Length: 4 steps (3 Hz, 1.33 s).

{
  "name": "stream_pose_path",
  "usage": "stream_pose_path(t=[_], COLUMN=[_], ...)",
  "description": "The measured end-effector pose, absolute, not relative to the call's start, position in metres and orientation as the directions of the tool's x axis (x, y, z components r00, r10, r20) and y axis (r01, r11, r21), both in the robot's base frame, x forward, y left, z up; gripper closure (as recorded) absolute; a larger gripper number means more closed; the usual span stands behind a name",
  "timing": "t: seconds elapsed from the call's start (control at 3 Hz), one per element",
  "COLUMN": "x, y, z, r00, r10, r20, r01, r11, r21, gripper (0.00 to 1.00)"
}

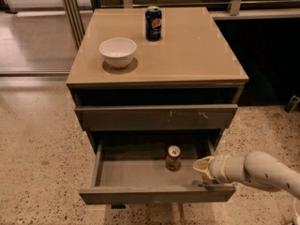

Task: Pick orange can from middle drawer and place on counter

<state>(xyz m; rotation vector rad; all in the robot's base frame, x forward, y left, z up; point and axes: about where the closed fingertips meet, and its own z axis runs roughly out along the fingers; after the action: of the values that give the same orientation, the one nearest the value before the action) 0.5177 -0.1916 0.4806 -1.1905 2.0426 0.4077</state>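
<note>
The orange can [173,157] stands upright in the open middle drawer [131,172], right of its centre, silver top showing. My gripper [201,165] comes in from the right on a pale arm, over the drawer's right front corner. It sits a short way right of the can and does not touch it. The tan counter [187,50] is the top of the cabinet above.
A white bowl [117,52] stands on the counter's left side and a dark blue Pepsi can [153,23] at its back middle. The scratched drawer front [157,116] above is closed. Speckled floor [37,163] lies around the cabinet; a dark rail structure stands behind.
</note>
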Motion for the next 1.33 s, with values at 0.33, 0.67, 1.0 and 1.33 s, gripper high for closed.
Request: stream_pose_path(t=[0.33,0.67,1.0,1.33], x=[0.540,0.557,0.566,0.571], y=[-0.196,-0.195,-0.191,-0.185], z=[0.471,0.465,0.460,0.455], r00=[-0.299,-0.290,-0.286,-0.281], r10=[-0.572,-0.544,-0.535,-0.530], r20=[-0.764,-0.787,-0.795,-0.800], r01=[-0.833,-0.830,-0.835,-0.843], r11=[0.546,0.552,0.546,0.534], r21=[-0.083,-0.076,-0.067,-0.057], gripper=[0.53,0.47,0.39,0.35])
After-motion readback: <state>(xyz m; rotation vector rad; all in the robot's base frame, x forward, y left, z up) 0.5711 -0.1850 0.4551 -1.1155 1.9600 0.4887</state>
